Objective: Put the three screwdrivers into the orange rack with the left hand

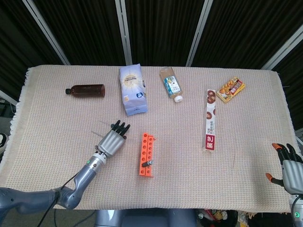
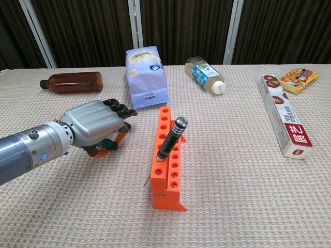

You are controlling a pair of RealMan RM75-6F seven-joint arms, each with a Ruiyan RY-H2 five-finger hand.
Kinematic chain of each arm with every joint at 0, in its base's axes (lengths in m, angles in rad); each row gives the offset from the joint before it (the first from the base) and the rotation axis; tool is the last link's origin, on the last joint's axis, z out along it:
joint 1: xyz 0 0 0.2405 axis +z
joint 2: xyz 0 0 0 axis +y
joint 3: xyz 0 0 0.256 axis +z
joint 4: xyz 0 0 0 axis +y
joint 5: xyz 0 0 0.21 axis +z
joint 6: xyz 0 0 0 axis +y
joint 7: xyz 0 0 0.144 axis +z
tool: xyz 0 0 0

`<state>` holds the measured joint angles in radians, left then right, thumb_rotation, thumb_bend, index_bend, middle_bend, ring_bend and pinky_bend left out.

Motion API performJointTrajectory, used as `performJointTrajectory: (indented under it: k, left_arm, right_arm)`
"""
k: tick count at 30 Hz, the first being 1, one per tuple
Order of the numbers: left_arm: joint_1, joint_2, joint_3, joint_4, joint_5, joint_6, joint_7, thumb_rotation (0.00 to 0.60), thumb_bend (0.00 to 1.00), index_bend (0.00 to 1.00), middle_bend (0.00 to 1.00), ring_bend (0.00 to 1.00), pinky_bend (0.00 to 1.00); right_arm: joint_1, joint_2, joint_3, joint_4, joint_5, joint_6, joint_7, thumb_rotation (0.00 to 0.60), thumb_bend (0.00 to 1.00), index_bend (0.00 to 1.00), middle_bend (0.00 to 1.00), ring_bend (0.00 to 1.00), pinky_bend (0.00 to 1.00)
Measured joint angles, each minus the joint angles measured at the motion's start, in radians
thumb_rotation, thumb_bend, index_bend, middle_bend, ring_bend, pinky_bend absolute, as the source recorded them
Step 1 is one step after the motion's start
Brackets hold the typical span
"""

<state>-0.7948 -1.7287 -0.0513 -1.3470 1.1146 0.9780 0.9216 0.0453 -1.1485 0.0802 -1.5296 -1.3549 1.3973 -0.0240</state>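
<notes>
Lowered left hand [image 2: 98,125] beside orange rack [image 2: 166,160], gap between.

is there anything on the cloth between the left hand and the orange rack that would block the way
Nothing visible does. The left hand is down on the cloth just left of the orange rack, with only bare woven cloth between them. One black-handled screwdriver already stands tilted in the rack; the holes behind and in front of it look free. The white bag lies farther back.

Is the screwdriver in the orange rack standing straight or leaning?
Leaning. The screwdriver sits in a hole of the orange rack, its dark handle tilted toward the right.
</notes>
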Motion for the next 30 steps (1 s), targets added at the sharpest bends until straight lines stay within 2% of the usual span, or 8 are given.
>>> performJointTrajectory:
  k: [7,13,16,22,30]
  left_arm:
    - [-0.001,-0.001,0.002,0.001,0.000,0.000,-0.007,0.600,0.49,0.64,0.00,0.00,0.00]
    - [0.008,0.010,-0.004,-0.023,0.022,0.017,-0.072,0.600,0.58,0.74,0.06,0.00,0.00]
    - [0.019,0.033,-0.011,-0.060,0.049,0.038,-0.139,0.600,0.58,0.76,0.07,0.00,0.00]
    - [0.051,0.128,-0.042,-0.207,0.090,0.077,-0.324,0.600,0.58,0.78,0.09,0.00,0.00]
    - [0.100,0.248,-0.110,-0.391,0.128,0.117,-0.646,0.600,0.61,0.78,0.11,0.00,0.00]
  right_arm:
    - [0.001,0.002,0.000,-0.004,0.000,-0.002,-0.002,0.600,0.09,0.12,0.12,0.02,0.21]
    - [0.003,0.001,0.000,-0.003,-0.004,-0.003,0.000,0.600,0.09,0.12,0.12,0.02,0.21]
    - [0.006,0.000,0.000,-0.001,-0.009,-0.005,0.003,0.600,0.09,0.12,0.12,0.02,0.21]
    - [0.008,-0.003,-0.002,0.004,-0.015,-0.005,0.010,0.600,0.09,0.12,0.12,0.02,0.21]
    - [0.010,-0.010,-0.005,0.015,-0.022,-0.009,0.023,0.600,0.10,0.12,0.12,0.02,0.21]
